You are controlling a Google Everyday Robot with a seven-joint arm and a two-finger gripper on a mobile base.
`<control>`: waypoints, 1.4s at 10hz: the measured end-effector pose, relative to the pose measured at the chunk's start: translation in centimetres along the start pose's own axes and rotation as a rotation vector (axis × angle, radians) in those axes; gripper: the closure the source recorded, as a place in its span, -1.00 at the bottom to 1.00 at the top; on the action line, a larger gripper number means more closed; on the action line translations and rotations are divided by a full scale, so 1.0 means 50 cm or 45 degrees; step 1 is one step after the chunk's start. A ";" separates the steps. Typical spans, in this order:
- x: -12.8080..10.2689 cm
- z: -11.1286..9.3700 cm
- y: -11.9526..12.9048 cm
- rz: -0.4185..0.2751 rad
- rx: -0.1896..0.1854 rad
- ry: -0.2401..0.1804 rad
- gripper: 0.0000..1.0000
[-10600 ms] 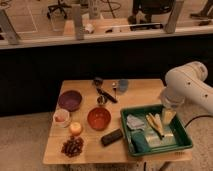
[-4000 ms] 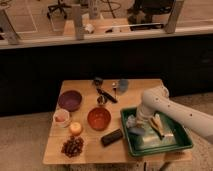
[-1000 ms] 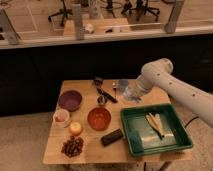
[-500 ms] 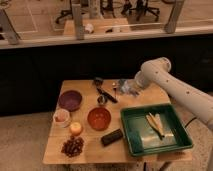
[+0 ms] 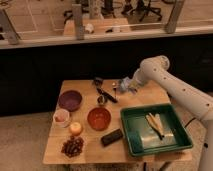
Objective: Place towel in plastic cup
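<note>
Gripper (image 5: pixel 131 85) hems the table's (image 5: pixel 90 150) crowded back edge

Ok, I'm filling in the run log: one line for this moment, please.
phase: placing | gripper: far table edge, over plastic cup | towel: held at cup | green tray: towel gone

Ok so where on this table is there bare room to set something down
Bare wood lies along the table's front edge, between the grapes and the green bin, and at the back right corner past the gripper. The left half is crowded: purple bowl, orange bowl, mug.
</note>
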 end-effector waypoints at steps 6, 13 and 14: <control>-0.015 0.032 -0.034 0.014 0.030 -0.022 0.60; -0.021 0.079 -0.089 0.023 0.062 -0.026 0.60; -0.025 0.088 -0.094 0.027 0.065 -0.025 0.52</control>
